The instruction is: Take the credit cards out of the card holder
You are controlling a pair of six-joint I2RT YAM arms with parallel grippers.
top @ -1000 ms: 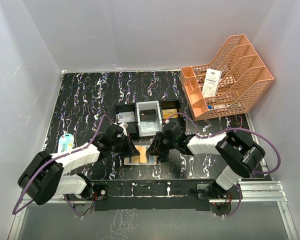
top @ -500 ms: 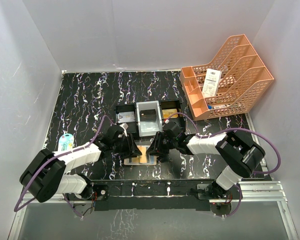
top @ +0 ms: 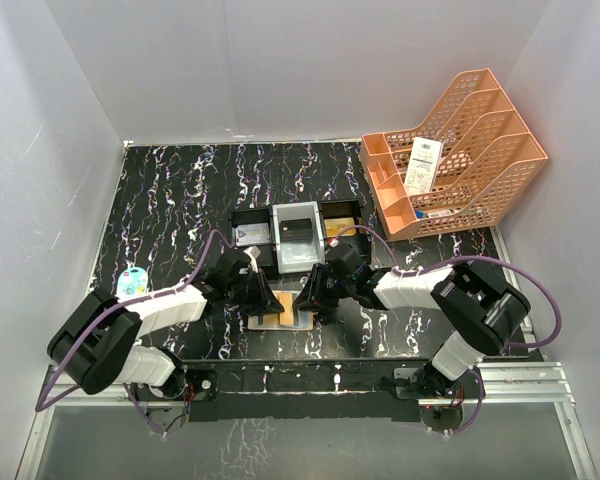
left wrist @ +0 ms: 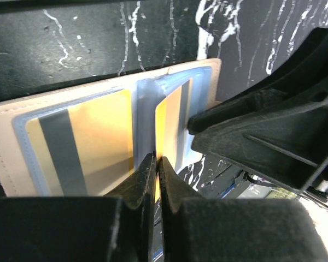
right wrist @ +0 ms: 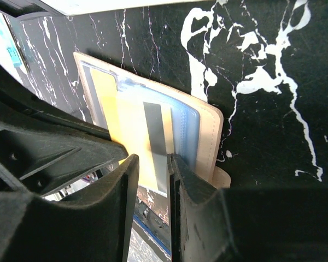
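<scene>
Edged toward 3 o'clock since before, the left gripper (top: 263, 297) is pinched shut on a gold card (left wrist: 168, 121) in the card holder (top: 280, 319), which lies at the table's (top: 170, 200) 6 o'clock. The right gripper (top: 308, 297), jaws slightly parted, stands over its 3 o'clock side.

Seen from above, the light is bright, even and diffuse. The white walls read pale lilac. The counter (top: 170, 200) shows a pale sheen around and right of the card holder, and soft shadows beneath the arms and beside the orange file rack (top: 460, 170). Focus is sharp throughout.

In the left wrist view, the left jaws are black and blurred across the bottom of the frame. The card holder (left wrist: 11, 136) is crisp, with a pale sheen on its plastic sleeves.

In the right wrist view, the right jaws are dark and soft across the bottom, and a washed-out white patch sits at the upper left.
</scene>
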